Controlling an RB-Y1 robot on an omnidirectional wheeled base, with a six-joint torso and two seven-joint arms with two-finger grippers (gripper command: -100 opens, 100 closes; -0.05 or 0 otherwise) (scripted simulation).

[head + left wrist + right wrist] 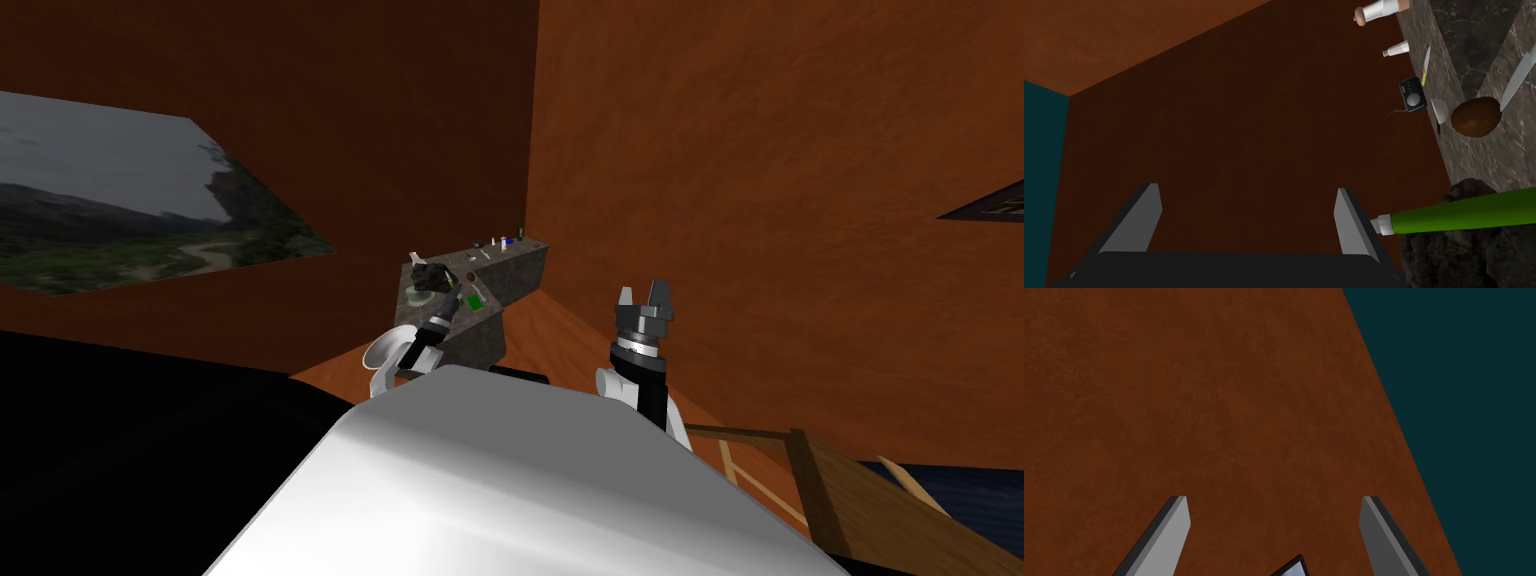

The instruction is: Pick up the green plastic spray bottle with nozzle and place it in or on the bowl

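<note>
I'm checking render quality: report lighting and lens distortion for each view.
Head view: the wide lens splays and rolls the walls, so the counter slants; black area lower left. Left wrist view: dim wall, but the green bottle beside the open left gripper is brightly lit. Right wrist view: the open right gripper has one finger lit, the other shaded.

Between the spread fingers of the left tool (1247,190), room is free. Just outside one finger lies the green plastic spray bottle with white nozzle (1464,214), over a dark lumpy mass (1464,260). Beyond, a brown round lump (1475,116), a pale knife (1519,74) and a small black radio (1413,94) crowd the grey marbled surface (1514,145).
</note>
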